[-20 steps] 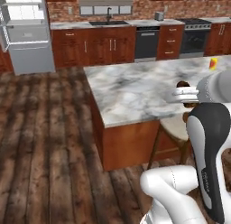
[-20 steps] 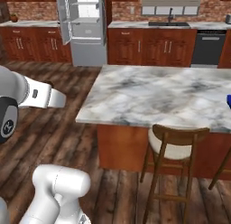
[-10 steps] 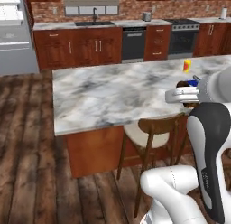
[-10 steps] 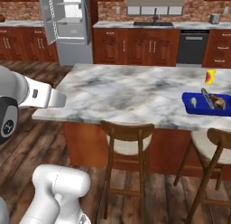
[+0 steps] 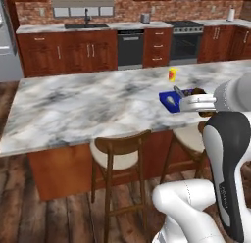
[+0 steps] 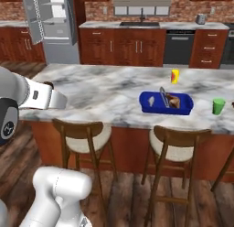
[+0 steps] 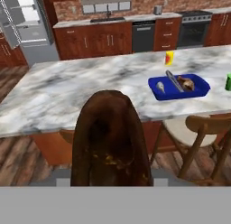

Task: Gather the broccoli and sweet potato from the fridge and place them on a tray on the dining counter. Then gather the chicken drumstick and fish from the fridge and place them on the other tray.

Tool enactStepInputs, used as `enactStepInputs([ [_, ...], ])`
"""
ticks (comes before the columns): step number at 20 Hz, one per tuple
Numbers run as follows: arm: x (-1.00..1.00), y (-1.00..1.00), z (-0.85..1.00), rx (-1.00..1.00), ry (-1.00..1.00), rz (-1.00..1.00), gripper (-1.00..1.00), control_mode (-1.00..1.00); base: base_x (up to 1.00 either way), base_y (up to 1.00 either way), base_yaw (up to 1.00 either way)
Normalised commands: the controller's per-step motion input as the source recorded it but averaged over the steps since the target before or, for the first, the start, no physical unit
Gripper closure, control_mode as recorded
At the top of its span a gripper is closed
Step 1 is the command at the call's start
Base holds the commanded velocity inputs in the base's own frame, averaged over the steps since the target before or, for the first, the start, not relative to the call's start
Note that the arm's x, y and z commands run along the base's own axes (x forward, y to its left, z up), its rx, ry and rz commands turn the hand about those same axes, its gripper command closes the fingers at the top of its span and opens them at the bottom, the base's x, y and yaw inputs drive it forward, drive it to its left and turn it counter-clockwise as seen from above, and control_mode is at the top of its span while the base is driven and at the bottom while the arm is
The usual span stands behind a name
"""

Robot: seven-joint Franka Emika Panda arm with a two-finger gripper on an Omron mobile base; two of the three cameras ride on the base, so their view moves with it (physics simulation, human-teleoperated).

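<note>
I see the sweet potato (image 7: 110, 142), a dark brown elongated item, upright directly in front of the hand camera and clear of any surface. The fingers are hidden behind it, so I read them as clamped on the sweet potato, with their tips not visible. Beyond it lies the marble counter (image 7: 81, 87). A blue tray (image 7: 198, 91) rests on the counter toward its right end. Inside the tray I see a long grey fish (image 7: 173, 81), a brown chicken drumstick (image 7: 186, 83) touching it, and a small pale item (image 7: 160, 86) I cannot identify. A yellow bottle (image 7: 169, 58) stands near the tray on its far side. A green cup (image 6: 218, 106) stands just beside the tray. Wooden stools (image 6: 82, 134) stand along the near edge. The fridge (image 7: 27, 29) stands open at the far left.
</note>
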Motion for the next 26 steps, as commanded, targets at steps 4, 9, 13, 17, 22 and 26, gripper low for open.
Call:
enactStepInputs([
  [4, 0.0, 0.0, 0.0, 0.0, 0.0, 0.0, 1.0, 1.0, 0.0, -0.9, 0.0],
  [9, 0.0, 0.0, 0.0, 0.0, 0.0, 0.0, 1.0, 1.0, 0.0, -0.85, 0.0],
  [13, 0.0, 0.0, 0.0, 0.0, 0.0, 0.0, 1.0, 1.0, 0.0, -0.84, 0.0],
  [17, 0.0, 0.0, 0.0, 0.0, 0.0, 0.0, 1.0, 1.0, 0.0, -0.85, 0.0],
  [22, 0.0, 0.0, 0.0, 0.0, 0.0, 0.0, 1.0, 1.0, 0.0, -0.8, 0.0],
  [26, 0.0, 0.0, 0.0, 0.0, 0.0, 0.0, 1.0, 1.0, 0.07, -0.72, 0.0],
])
